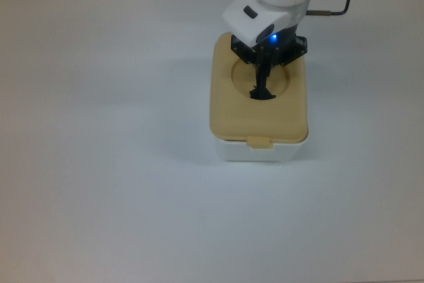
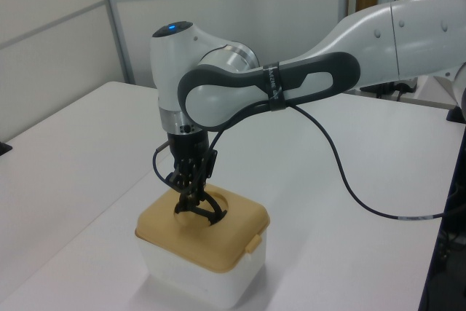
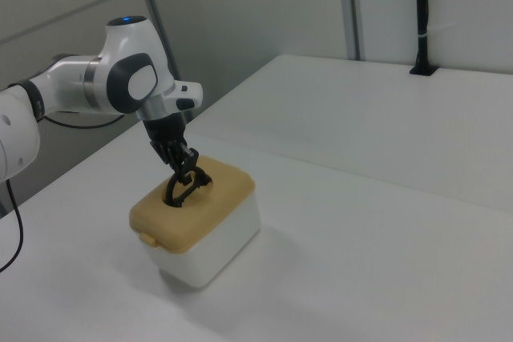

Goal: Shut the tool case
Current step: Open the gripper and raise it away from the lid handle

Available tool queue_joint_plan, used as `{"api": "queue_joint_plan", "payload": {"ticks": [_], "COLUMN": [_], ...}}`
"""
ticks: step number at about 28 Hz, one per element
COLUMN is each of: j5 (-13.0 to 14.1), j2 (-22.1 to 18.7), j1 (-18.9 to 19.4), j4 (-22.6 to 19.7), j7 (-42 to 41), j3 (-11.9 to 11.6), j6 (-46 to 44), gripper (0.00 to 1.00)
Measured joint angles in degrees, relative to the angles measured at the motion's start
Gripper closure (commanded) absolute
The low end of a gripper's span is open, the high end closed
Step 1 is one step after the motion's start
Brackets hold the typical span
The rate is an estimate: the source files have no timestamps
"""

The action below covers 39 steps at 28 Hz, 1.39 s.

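You have the white tub [image 1: 262, 151] standing on the white surface [image 1: 106, 137], right of centre in the top view, with its tan lid [image 1: 228, 107] lying on top. A small tan tab [image 1: 258, 141] sticks out at the lid's near edge in the top view. Further back, over the lid's round recess [image 1: 240, 76], the gripper [image 1: 262, 84] points straight down from the white arm [image 2: 306, 85]. Its fingers [image 2: 191, 193] are pressed together on the black handle [image 2: 207, 210], which rises from the recess. In the right view, the handle [image 3: 186, 187] arches up under the gripper [image 3: 183, 170].
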Motion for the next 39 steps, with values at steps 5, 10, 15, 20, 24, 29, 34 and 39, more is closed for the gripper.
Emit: {"api": "queue_joint_plan", "payload": {"ticks": [5, 10, 15, 20, 24, 29, 34, 39], "j5": [0.0, 0.0, 0.0, -0.1, -0.3, -0.3, -0.3, -0.4], "j2": [0.5, 0.5, 0.5, 0.3, -0.2, -2.0, -4.3, -5.3], "j1": [0.0, 0.0, 0.1, 0.2, 0.2, 0.1, -1.0, -3.7], "j4": [0.0, 0.1, 0.2, 0.9, 1.3, 1.6, 1.6, 1.6], "j7": [0.0, 0.0, 0.0, 0.0, -0.2, -1.4, -2.5, -4.4], "j3": [0.0, 0.0, 0.0, 0.1, 0.1, -0.1, -0.2, -0.3], "j6": [0.0, 0.0, 0.0, 0.0, -1.5, -5.0, -8.8, -10.5], "gripper": [0.0, 0.0, 0.0, 0.0, 0.0, 0.0, 0.0, 0.0]}}
